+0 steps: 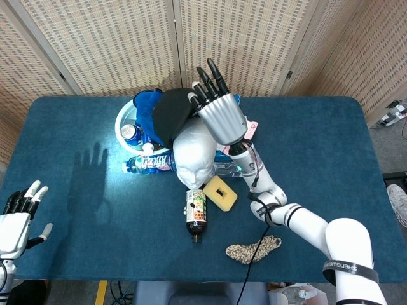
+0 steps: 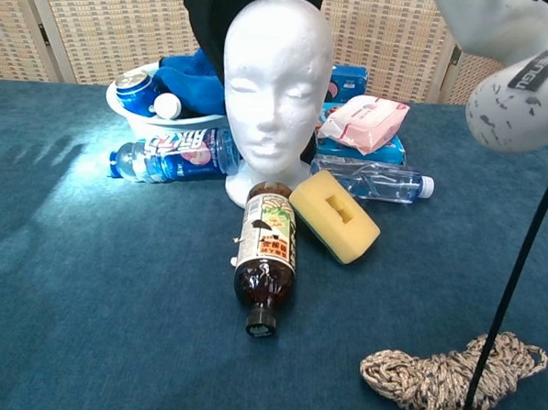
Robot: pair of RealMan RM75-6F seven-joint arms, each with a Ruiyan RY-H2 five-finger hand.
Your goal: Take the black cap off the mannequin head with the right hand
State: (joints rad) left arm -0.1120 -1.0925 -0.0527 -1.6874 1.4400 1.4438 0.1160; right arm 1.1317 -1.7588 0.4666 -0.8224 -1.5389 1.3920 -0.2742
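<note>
The white mannequin head (image 1: 194, 155) (image 2: 273, 86) stands upright at the table's middle with its crown bare. Just behind and to the left of that crown hangs the black cap (image 1: 170, 114) (image 2: 203, 13), lifted off the head. My right hand (image 1: 219, 113) hovers over the back of the head and holds the cap's edge with its fingertips (image 1: 194, 95); the other fingers stretch up. The chest view shows only the right forearm (image 2: 510, 80), not the hand. My left hand (image 1: 19, 213) hovers over the table's near left corner, fingers apart and holding nothing.
Behind the head stands a white bowl (image 1: 122, 121) with a can (image 2: 133, 86) and blue cloth (image 2: 193, 77). Around the base lie a blue-label bottle (image 2: 171, 152), a clear bottle (image 2: 372, 181), a pink wipes pack (image 2: 363, 118), a yellow sponge (image 2: 336, 216), a brown bottle (image 2: 267, 255) and rope (image 2: 449, 370).
</note>
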